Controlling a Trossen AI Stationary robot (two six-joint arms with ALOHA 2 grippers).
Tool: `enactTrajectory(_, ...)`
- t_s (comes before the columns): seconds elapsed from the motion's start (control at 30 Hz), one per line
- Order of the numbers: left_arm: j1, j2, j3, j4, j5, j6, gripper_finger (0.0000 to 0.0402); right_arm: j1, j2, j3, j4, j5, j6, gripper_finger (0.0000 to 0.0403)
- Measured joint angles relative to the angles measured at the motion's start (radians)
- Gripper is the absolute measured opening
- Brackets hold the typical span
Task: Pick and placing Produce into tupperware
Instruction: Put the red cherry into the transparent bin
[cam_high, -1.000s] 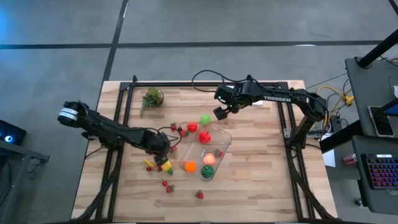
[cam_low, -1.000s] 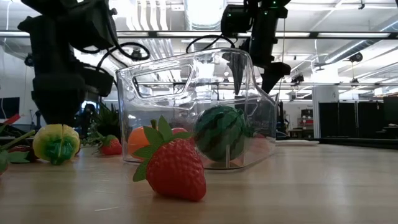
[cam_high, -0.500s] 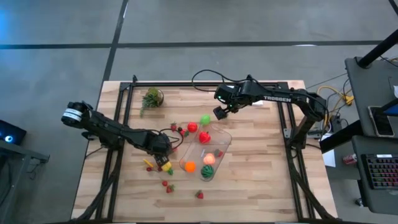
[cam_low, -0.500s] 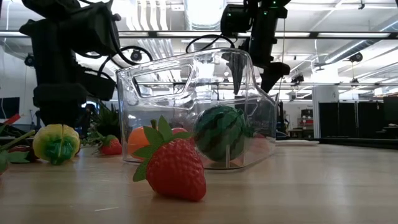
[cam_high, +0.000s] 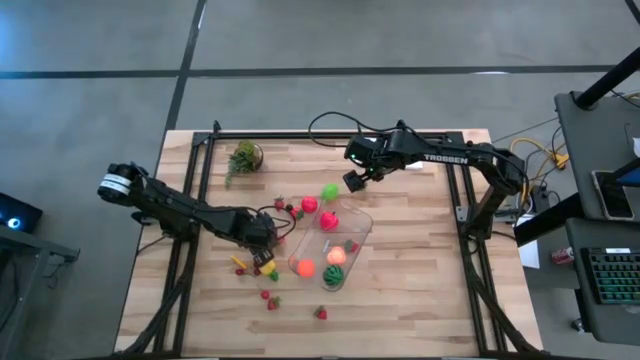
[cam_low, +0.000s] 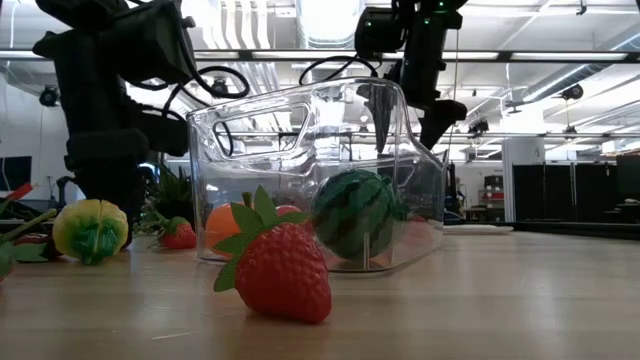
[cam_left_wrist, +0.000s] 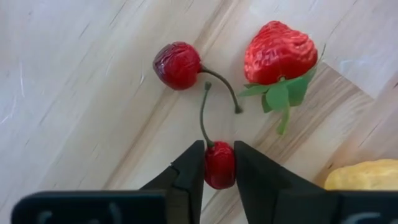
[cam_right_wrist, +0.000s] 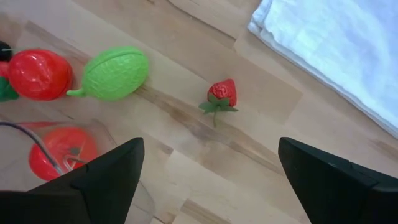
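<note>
so our left gripper (cam_left_wrist: 219, 163) has just pinched shut on a cherry (cam_left_wrist: 219, 165) – a second ago its jaws were open over that same spot beside the tub, now in the wrist view both fingers press the little red fruit from either side, stem poking up between them. it sits low on the table just left of the tub (cam_high: 350, 222) with the twin cherry (cam_left_wrist: 177, 64) and a strawberry (cam_left_wrist: 280, 53) lying close by, plus a yellow piece (cam_left_wrist: 364, 175) at the edge. we'd say that means the grab is done and the lift and carry over to the tub come next.

our right gripper (cam_right_wrist: 208, 171) hangs above the far end of the tub, jaws spread wide, holding nothing. below it lie a green piece (cam_right_wrist: 115, 72), a red one (cam_right_wrist: 38, 73) and a small strawberry (cam_right_wrist: 222, 93) on the bare wood.

the tub is partly filled: from above we see an orange piece (cam_high: 305, 267), a pinkish one (cam_high: 335, 256), a watermelon (cam_high: 331, 276), a red piece (cam_high: 328, 221) and a small one beside them. plenty of produce is loose on the table, so we're maybe halfway.
</note>
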Motion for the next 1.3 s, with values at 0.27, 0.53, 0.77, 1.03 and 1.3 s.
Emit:
enactTrajectory(0.27,0.000,-0.001,0.015,-0.009,0.001,0.000,0.0056,0.000,0.000,0.000,-0.001,0.000,0.002,0.0363)
enactTrajectory(0.53,0.000,-0.018,0.162,-0.132,-0.034,0.073,0.0056,0.005,-0.055,-0.001,0.004,0.059,0.055,0.0363)
enactTrajectory(0.77,0.000,-0.029,0.330,-0.178,-0.117,0.165,0.0056,0.025,-0.162,-0.001,-0.006,0.132,0.119,0.0363)
enactTrajectory(1.03,-0.001,-0.030,0.411,0.098,-0.083,0.287,0.0056,0.090,-0.226,-0.001,-0.101,0.134,0.194,0.0363)
enactTrajectory(1.3,-0.002,0.007,0.409,0.261,0.019,0.282,0.0059,0.184,-0.231,-0.001,-0.160,0.157,0.226,0.0363)
